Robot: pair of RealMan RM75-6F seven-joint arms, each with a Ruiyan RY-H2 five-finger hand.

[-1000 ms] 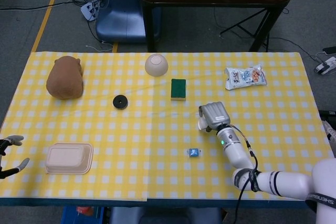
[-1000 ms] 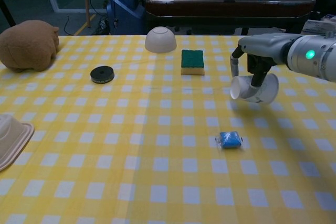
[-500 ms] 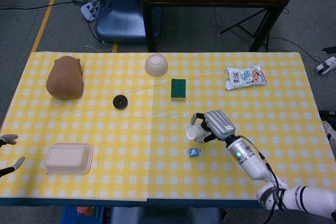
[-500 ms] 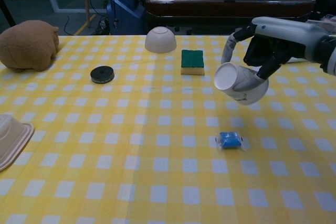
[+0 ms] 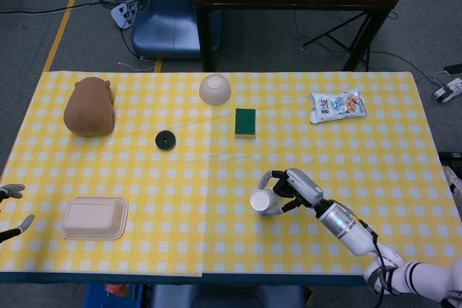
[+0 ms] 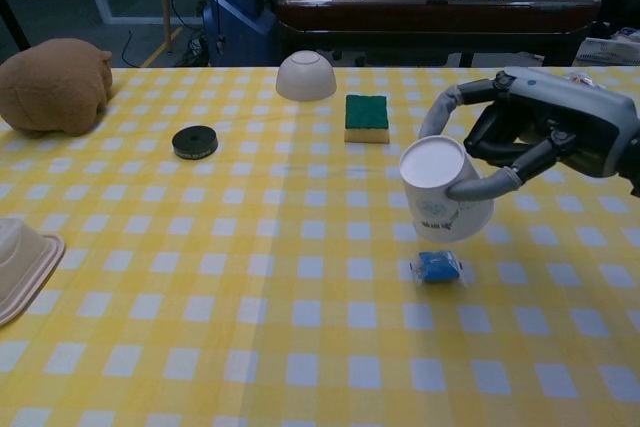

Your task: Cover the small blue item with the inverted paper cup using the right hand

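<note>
Left hand point(image 5: 11, 210) at counter point(image 5: 216, 171) edge, far left of the paper cup point(image 6: 442, 190), fingers apart, holding nothing. Paper cup base-up, tilted, mouth not yet down on the cloth, hanging just above and slightly behind the small blue item point(image 6: 436, 266); apart from it. Blue item lies flat on the check cloth, part hidden by the cup in head view. Right hand point(image 6: 545, 132), right of the cup, grasps it around the side wall. Judged: cup light, thin-walled, easily crushed; hold mid-wall with gentle pressure. Blue item looks light, could skid if the rim clips it.
</note>
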